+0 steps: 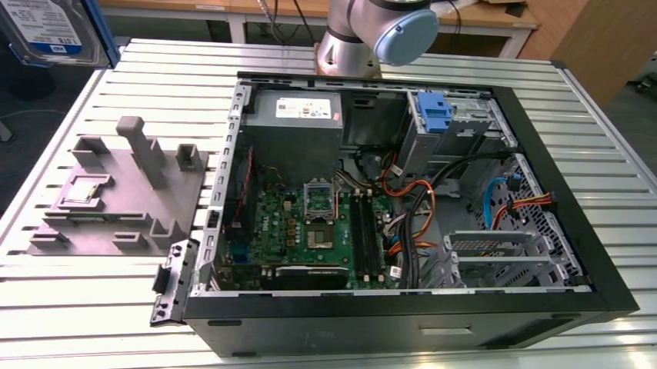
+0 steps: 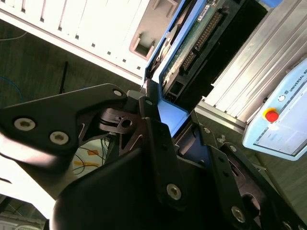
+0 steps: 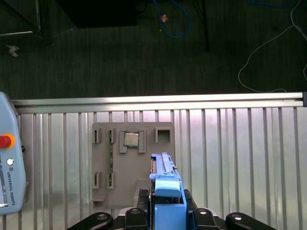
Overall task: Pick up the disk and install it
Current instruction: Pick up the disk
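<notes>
The slatted metal table (image 1: 82, 307) carries everything, and the largest thing on it is the open black computer case (image 1: 411, 327), lying on its side with the green motherboard (image 1: 308, 231) and bundles of orange and black cables exposed. Beyond the case stands the grey arm (image 1: 380, 31) with its pale blue joint cap. Toward the exterior view's left of the case, close beside it, lies the grey moulded fixture (image 1: 113, 207) with upright posts and pockets. In the first wrist view a grey pendant with a red button (image 3: 7, 167) lies on the slats near that fixture. The disk (image 1: 49, 31) shows at the exterior view's upper left corner, far from the case: a flat silver-grey drive with a white-and-blue label, edged by a blue plastic carrier frame. The second wrist view shows its green circuit-board underside and dark connector strip (image 2: 192, 43). The gripper (image 3: 168, 213) is clamped on the blue frame, a black finger (image 3: 144, 213) pressing on either side, and holds the disk edge-on above the fixture's rim; it seems lifted clear, though the angle makes that hard to judge. Inside the case an upright blue bracket (image 1: 436, 115) stands in the drive bay. Smallest is the square silver chip (image 3: 131, 139), seated in a fixture pocket.
</notes>
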Robot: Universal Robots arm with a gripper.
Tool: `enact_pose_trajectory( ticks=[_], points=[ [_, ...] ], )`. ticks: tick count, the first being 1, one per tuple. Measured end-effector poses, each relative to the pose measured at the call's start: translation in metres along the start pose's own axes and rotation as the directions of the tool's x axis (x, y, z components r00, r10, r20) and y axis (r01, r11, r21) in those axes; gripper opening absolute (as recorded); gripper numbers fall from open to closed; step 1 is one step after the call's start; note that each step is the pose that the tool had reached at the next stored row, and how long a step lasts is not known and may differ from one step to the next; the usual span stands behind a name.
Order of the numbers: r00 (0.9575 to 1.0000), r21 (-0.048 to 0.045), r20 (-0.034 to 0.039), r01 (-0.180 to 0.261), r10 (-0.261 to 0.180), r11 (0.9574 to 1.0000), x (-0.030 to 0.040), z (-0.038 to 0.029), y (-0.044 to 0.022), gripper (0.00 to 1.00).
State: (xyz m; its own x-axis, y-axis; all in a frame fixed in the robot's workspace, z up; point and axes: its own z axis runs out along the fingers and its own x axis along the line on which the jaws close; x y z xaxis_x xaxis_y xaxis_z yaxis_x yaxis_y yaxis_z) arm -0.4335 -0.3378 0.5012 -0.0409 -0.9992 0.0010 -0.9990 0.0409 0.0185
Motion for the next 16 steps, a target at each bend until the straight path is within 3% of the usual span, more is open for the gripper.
enact_pose_trajectory(
  ticks=[16],
  points=[
    [1.0,0.0,-0.0001,0.0,0.0,1.0,-0.0001,-0.0003,-0.0032,0.36]
  ],
)
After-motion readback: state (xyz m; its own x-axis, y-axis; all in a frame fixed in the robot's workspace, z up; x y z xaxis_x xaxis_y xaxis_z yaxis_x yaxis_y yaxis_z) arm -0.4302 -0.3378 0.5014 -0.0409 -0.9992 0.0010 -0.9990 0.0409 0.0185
